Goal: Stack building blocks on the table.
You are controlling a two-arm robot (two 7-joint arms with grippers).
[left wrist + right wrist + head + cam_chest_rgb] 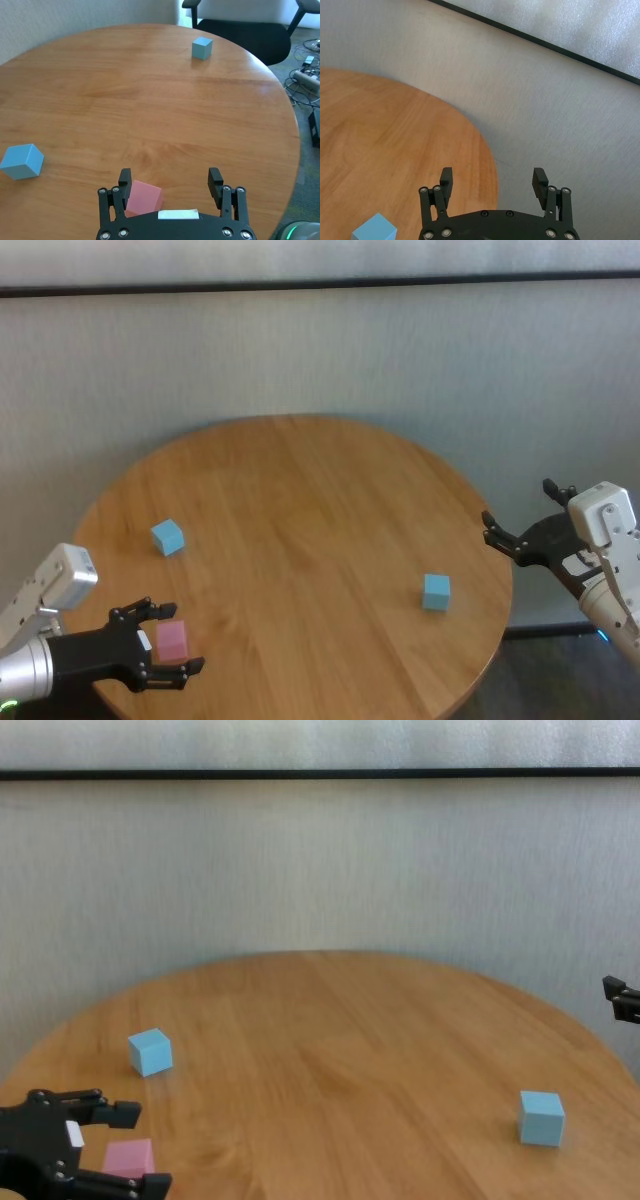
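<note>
near the worktop's (300, 500) front-left edge: one pink block (172, 640), resting flat on the wood, set between the fingers of the left gripper (172, 642); jaws apart, one finger (123, 186) close beside the block's side, the other finger standing clear of it, no clamping seen. left of centre, towards the left edge: one light blue block (168, 536), flat on the worktop, apart from the pink block and farther back than it. right side, near the front-right edge: second light blue block (436, 591), flat on the worktop, well apart from the other two. all three blocks lie singly, none on top of another. off the right edge, beside the worktop and above floor level: right gripper (520, 525), jaws apart, holding nothing, pointing inward towards the worktop; the nearer light blue block shows at the corner of its wrist view. worktop: round, light-brown wood grain, backed by a pale wall.
</note>
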